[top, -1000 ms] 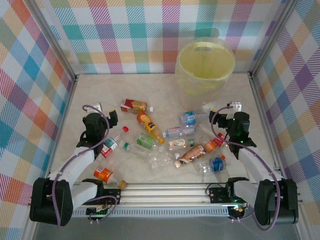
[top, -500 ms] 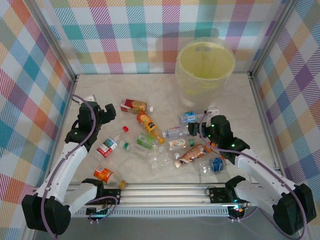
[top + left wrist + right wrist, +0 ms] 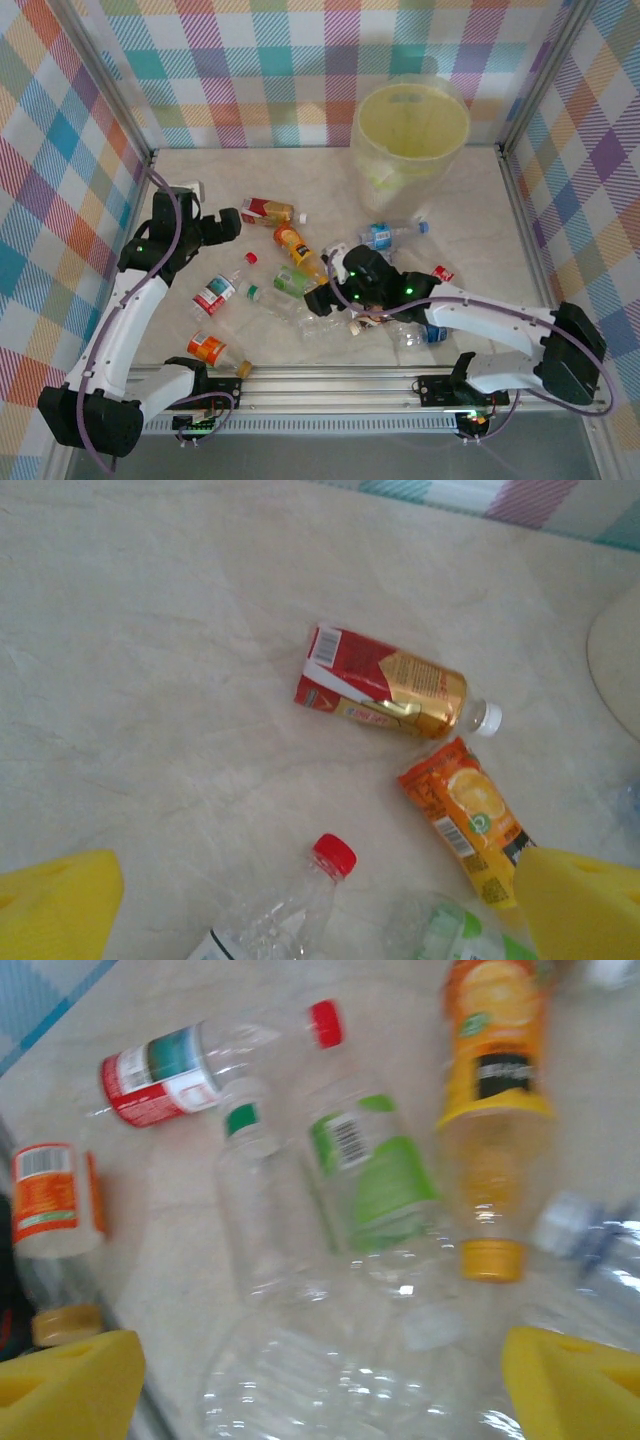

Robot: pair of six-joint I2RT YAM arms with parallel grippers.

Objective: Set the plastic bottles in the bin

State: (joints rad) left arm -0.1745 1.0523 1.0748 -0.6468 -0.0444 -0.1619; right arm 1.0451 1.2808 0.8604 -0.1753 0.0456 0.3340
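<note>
Now my right gripper (image 3: 320, 1380) is open wide, with its yellow pads (image 3: 70, 1380) far apart and nothing held between them. It hangs low over a crushed clear bottle (image 3: 290, 1360) in the middle of the pile. Just past that lie a green-label bottle (image 3: 375, 1175) and an orange juice bottle (image 3: 495, 1080), side by side. A red-cap bottle (image 3: 170, 1065) lies farther off to the left. My left gripper (image 3: 318, 905) is open too and holds nothing. It hangs above the table (image 3: 150, 680), near a red and gold bottle (image 3: 385, 685) with a white cap. All these bottles lie on the table. The big yellow bin (image 3: 385, 170) stands at the far side, well apart from both my grippers.
</note>
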